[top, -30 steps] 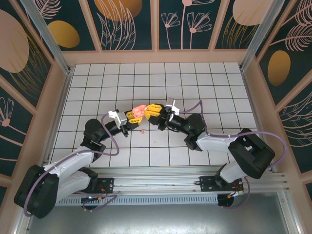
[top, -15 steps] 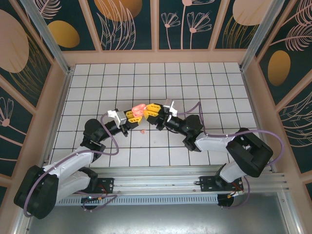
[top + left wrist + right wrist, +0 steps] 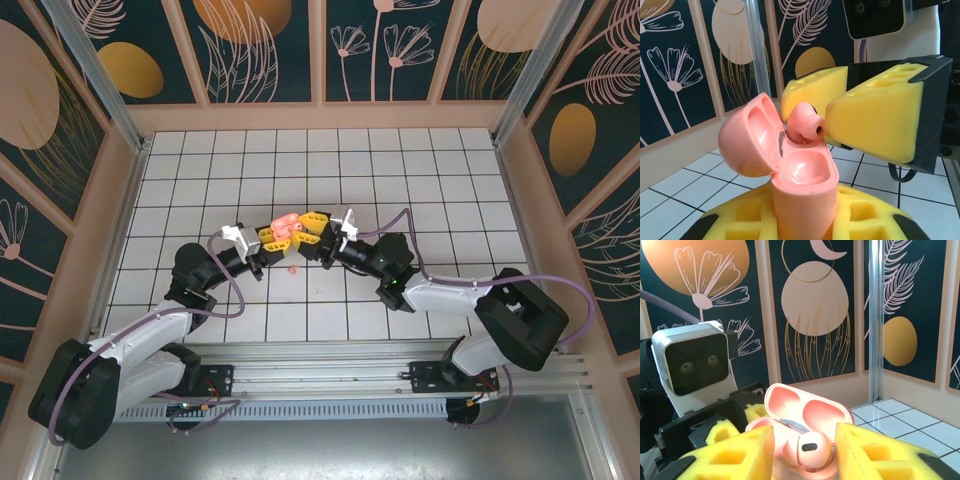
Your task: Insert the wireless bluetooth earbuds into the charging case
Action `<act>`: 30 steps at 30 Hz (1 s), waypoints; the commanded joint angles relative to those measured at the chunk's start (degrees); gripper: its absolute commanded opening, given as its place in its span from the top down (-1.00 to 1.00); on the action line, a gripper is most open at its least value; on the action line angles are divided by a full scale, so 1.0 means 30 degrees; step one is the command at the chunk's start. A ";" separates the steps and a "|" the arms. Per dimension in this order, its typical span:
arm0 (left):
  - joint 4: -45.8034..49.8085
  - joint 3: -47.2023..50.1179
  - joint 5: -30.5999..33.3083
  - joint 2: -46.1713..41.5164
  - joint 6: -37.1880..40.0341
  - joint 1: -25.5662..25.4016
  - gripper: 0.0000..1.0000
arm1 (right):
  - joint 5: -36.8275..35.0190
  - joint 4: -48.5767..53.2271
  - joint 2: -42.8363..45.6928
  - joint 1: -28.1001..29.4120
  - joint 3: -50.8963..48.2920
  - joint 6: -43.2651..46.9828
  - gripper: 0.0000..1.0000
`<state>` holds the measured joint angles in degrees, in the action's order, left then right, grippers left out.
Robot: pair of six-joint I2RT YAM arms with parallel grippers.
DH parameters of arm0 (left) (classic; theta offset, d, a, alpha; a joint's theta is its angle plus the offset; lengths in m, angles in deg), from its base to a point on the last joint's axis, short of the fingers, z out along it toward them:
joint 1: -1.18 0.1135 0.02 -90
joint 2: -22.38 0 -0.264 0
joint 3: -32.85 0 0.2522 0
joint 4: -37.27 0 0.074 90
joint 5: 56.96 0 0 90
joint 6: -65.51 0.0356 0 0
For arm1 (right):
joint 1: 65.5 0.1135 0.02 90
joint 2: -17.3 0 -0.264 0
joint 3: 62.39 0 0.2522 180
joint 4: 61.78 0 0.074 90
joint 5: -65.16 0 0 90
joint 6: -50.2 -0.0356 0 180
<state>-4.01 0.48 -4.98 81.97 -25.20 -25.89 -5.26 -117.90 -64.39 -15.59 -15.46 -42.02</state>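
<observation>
two hands are meeting tip to tip high above the middle of the white tiled surface (image 3: 400, 170). the left hand (image 3: 270, 238) is clamping its yellow foam fingers (image 3: 855, 207) shut around the lower body of a salmon-pink charging case (image 3: 802, 185). the case is standing upright between them, its lid (image 3: 750, 140) hanging open and tipping back toward the left of the left wrist view. one pink earbud (image 3: 805, 122) is sitting at the mouth of the case beside the hinge, its rounded head and small dark opening poking up above the rim. the cavity next to it is showing glossy pink.

the right hand (image 3: 804, 435) is reaching in from the opposite side, its two yellow fingers (image 3: 855, 450) flanking that bud. in the right wrist view a thin gap is showing between the bud and the finger on the left of the frame, while the other finger is lying just beside it, so the jaws are standing slightly apart and not pinching. whether the bud is fully seated i cannot tell.

a second pink earbud (image 3: 291, 269) is lying loose on the surface, on a tile just nearer the arm bases than the two hands.
</observation>
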 commanded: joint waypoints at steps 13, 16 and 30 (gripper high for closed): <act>-0.0899 -0.0831 -0.0371 -0.0151 -0.0201 -0.0117 0.82 | -0.0283 0.2457 0.3698 0.0037 0.0369 -0.0339 -0.10; -0.0870 -0.0858 -0.0364 -0.0118 -0.0176 -0.0117 0.82 | -0.0299 0.3290 0.4547 -0.0025 0.0370 -0.0687 -0.09; -0.0796 -0.1120 -0.0661 0.0057 -0.0291 -0.0117 0.82 | -0.2078 0.8475 0.4751 -0.0139 0.1954 -0.0494 0.21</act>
<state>-4.45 -0.75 -5.55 82.08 -25.20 -25.95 -8.39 -94.34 -48.93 -15.68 -12.73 -44.10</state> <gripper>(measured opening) 0.179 0.372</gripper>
